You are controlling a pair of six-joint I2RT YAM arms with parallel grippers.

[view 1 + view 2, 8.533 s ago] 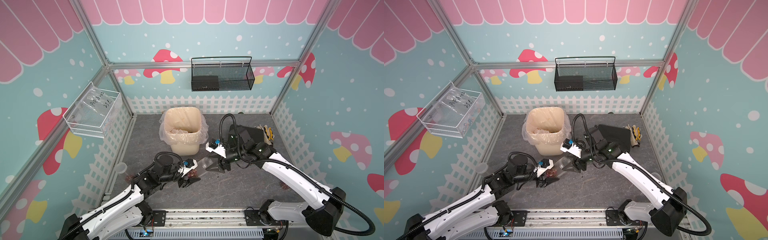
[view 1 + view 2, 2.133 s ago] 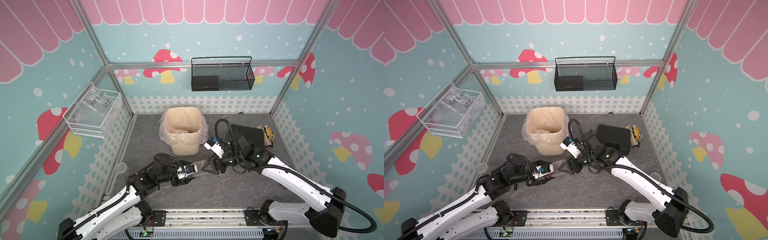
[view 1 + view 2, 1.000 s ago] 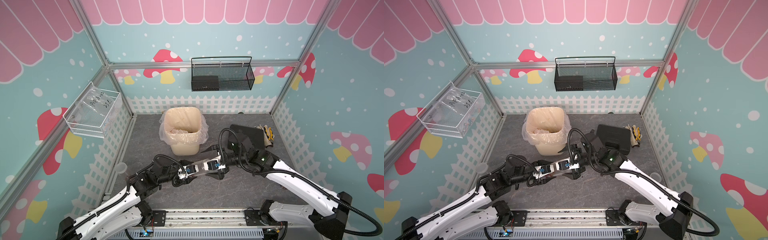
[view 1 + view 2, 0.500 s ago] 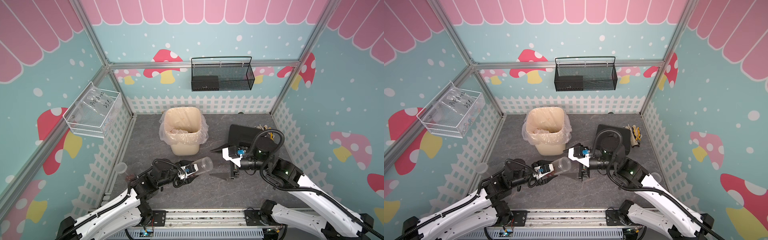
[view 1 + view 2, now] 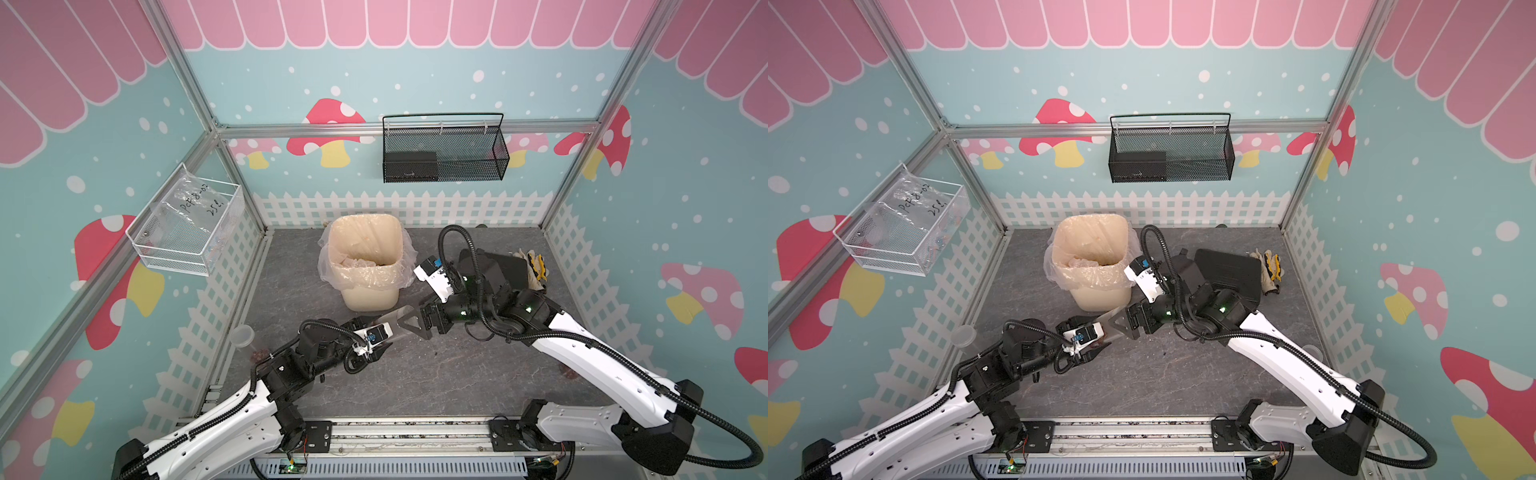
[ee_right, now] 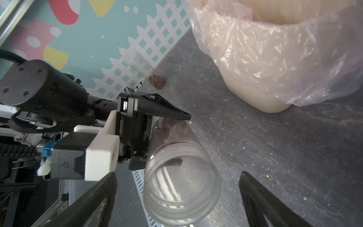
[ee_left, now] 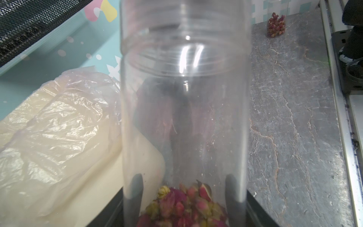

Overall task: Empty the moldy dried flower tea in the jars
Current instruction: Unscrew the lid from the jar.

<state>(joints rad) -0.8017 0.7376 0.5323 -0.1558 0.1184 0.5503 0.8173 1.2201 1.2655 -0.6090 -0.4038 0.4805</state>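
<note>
Right wrist, jar (image 6: pixel 186 157) base held in left fingers (image 6: pixel 167 113), mouth between wide right fingers (image 6: pixel 257 200)

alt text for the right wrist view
The left hand grips a clear jar on its side, open mouth toward the camera, with dried flower tea at its closed end. The right hand is open, its dark fingers on either side of the mouth; a cream bin with a plastic liner stands beyond.

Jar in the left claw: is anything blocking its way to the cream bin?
Only the right claw, open, flanking the uncapped mouth of the jar. Otherwise nothing visible lies between the jar and the bin, which stands close by.
</note>
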